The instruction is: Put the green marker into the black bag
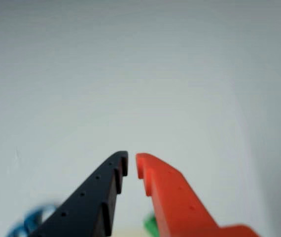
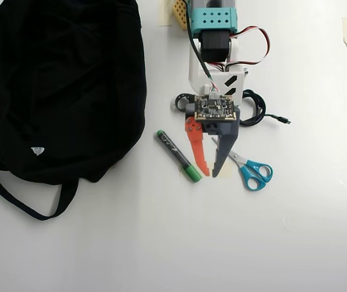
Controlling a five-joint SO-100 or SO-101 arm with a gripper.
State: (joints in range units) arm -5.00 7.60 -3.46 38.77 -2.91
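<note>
Still at the reaching step. The slim dark green-capped marker (image 2: 178, 156) lies on the white counter (image 2: 161, 243), between the big soft black fabric bag (image 2: 64, 85) and the tool (image 2: 210, 173). Tool's nearly closed and empty; it needs to open and shift over the marker.

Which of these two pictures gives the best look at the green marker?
The overhead view: the whole green marker lies on the white table, between the black bag and the pincer. The wrist view catches only a blurred green bit between the pincer's fingers.

black bag (image 2: 58, 85) cropped at top, scissors (image 1: 32, 219) blurred
</note>
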